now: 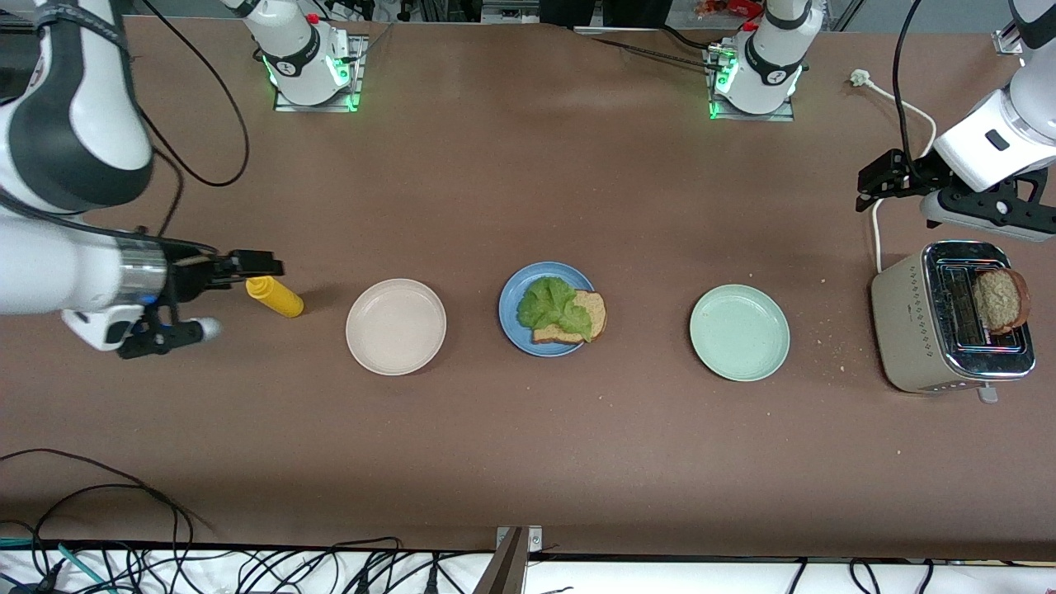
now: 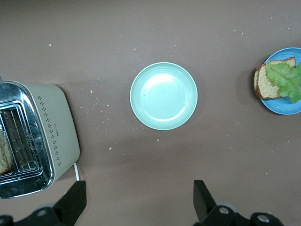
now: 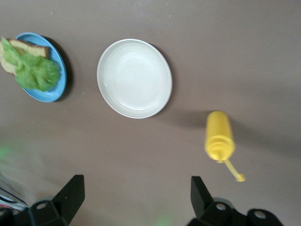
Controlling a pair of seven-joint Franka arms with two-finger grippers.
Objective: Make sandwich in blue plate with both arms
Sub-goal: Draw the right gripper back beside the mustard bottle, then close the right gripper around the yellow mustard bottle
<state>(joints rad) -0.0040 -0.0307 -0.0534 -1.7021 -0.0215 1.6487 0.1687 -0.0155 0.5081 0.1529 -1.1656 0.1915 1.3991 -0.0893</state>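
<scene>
The blue plate (image 1: 511, 328) sits mid-table between two other plates. On it lies one bread slice (image 1: 587, 318) with a ruffled green lettuce leaf (image 1: 551, 304) on top; the slice overhangs the rim. A second bread slice (image 1: 1000, 300) stands up out of a toaster slot. My left gripper (image 1: 868, 188) hangs open and empty over the table by the toaster; its wrist view shows the blue plate (image 2: 282, 107) and lettuce (image 2: 286, 77). My right gripper (image 1: 268, 266) hangs open and empty over the table beside a yellow bottle; its wrist view shows the blue plate (image 3: 47, 96).
A beige plate (image 1: 396, 327) lies toward the right arm's end and a pale green plate (image 1: 739, 332) toward the left arm's end, both bare. The yellow squeeze bottle (image 1: 275, 297) stands upright. The toaster (image 1: 940, 330) stands at the left arm's end, its white cord trailing.
</scene>
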